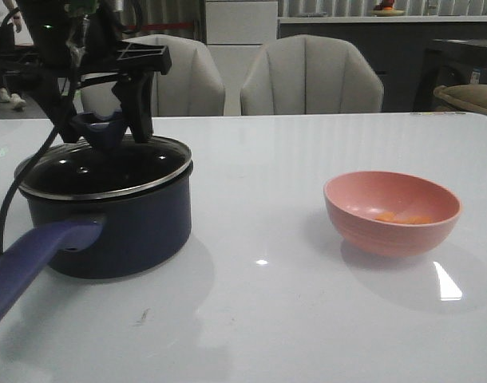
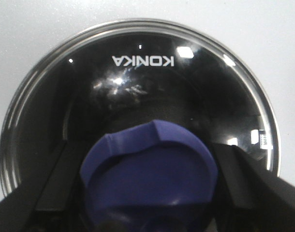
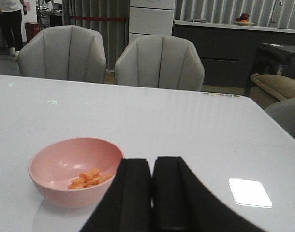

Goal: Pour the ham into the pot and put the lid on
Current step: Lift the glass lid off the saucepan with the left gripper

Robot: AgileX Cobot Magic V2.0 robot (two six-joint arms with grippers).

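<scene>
the white table point(image 1: 307, 319) carries everything, with grey chairs point(image 1: 311, 76) behind it. the pot point(image 1: 124, 227) is the biggest thing on it, sitting on my left side with its purple-blue handle point(image 1: 28, 259) reaching toward the near edge. the lid point(image 1: 100, 171) rests on the pot's rim, its metal edge seated all the way round as far as i can see. my left gripper point(image 1: 116, 120) stands over it with its fingers on either side of the blue knob point(image 2: 150, 176); in the left wrist view the dark fingers point(image 2: 239, 174) press in beside the knob, so i judge it closed on the lid's knob.

well apart, on my right side, sits the pink bowl point(image 1: 393, 211), and the ham point(image 3: 88, 178) lies in it as a small heap of orange chunks, not in the pot. my right gripper point(image 3: 152, 193) hangs near the bowl, its two black pads pressed together on nothing.

so the pot is covered while the ham is unpoured. to do this step well, i'd lift the lid straight up by the knob, keep it level so it doesn't scrape the rim, and park it well clear of the pot. then my right pincer needs to spread and take the bowl's rim firmly before tipping it low over the pot, so no chunk bounces out.
</scene>
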